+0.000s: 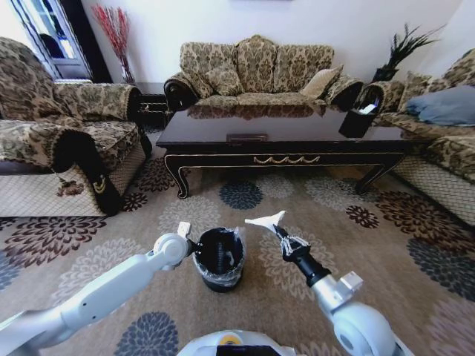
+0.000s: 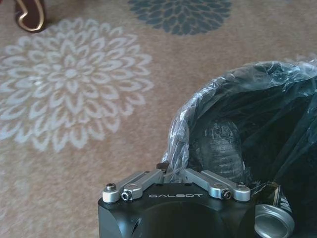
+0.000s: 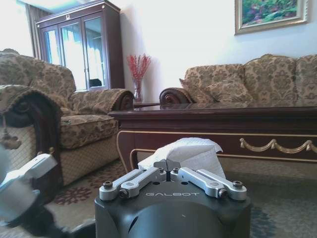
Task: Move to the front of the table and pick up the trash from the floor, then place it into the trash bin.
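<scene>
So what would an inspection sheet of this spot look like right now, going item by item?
Surface: flower-patterned carpet.
Job's things: white paper piece held above the floor; trash bin with liner, dark items inside.
Clutter: black holder on the table's right end.
Grippers: right gripper shut on the paper; left gripper clamps the bin's rim.
Cables: nothing seen.
Surroundings: table, patterned sofas, cabinet, red twigs.

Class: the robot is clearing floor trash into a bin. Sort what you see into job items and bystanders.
Job items:
- white paper piece, pinched in the right gripper
- round black lined trash bin, its rim pinched by the left gripper

Bystanders:
- long dark-brown coffee table
- patterned sofa
- black box holder
- red twigs vase
</scene>
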Tool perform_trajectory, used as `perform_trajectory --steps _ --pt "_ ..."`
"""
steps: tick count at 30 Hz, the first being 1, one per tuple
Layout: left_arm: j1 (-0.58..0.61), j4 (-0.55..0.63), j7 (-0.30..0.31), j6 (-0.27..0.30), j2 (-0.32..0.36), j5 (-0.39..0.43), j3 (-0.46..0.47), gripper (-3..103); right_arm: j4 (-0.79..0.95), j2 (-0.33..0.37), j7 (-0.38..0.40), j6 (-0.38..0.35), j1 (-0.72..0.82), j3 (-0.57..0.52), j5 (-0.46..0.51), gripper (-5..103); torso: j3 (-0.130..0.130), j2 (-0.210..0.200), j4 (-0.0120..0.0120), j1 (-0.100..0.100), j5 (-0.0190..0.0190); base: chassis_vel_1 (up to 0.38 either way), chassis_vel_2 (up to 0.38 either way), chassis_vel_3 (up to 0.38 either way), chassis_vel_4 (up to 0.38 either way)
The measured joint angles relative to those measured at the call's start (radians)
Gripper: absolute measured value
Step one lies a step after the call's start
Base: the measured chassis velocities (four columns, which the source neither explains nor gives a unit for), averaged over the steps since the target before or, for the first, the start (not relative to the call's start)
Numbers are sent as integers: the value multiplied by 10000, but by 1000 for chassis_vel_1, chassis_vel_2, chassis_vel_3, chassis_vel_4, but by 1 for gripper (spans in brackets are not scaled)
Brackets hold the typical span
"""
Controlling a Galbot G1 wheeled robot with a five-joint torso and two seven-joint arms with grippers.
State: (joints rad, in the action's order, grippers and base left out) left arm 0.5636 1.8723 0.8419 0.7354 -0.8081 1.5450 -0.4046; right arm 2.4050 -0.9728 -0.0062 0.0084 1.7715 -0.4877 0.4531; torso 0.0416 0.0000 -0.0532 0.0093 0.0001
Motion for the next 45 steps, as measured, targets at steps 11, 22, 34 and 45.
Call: perform_trajectory --steps 11,22,34,45 --pt "-658 38 278 0 -655 314 -685 0 -458 -158 -390 495 673 572 -1865 0 0 1 -2 0 0 0 0 0 0" --pt "-350 166 467 -1 -854 284 -676 0 -929 -237 -913 858 858 893 -2598 17 1 0 -2 0 -2 0 0 0 0" --pt "-57 199 509 -1 -767 169 -472 0 -1112 -373 -871 954 781 913 -2599 66 1 1 -1 0 -2 0 0 0 0" --pt "201 -82 446 -1 -551 -18 162 0 -1235 -742 -808 975 580 734 -2198 97 1 1 -2 1 -3 0 0 0 0"
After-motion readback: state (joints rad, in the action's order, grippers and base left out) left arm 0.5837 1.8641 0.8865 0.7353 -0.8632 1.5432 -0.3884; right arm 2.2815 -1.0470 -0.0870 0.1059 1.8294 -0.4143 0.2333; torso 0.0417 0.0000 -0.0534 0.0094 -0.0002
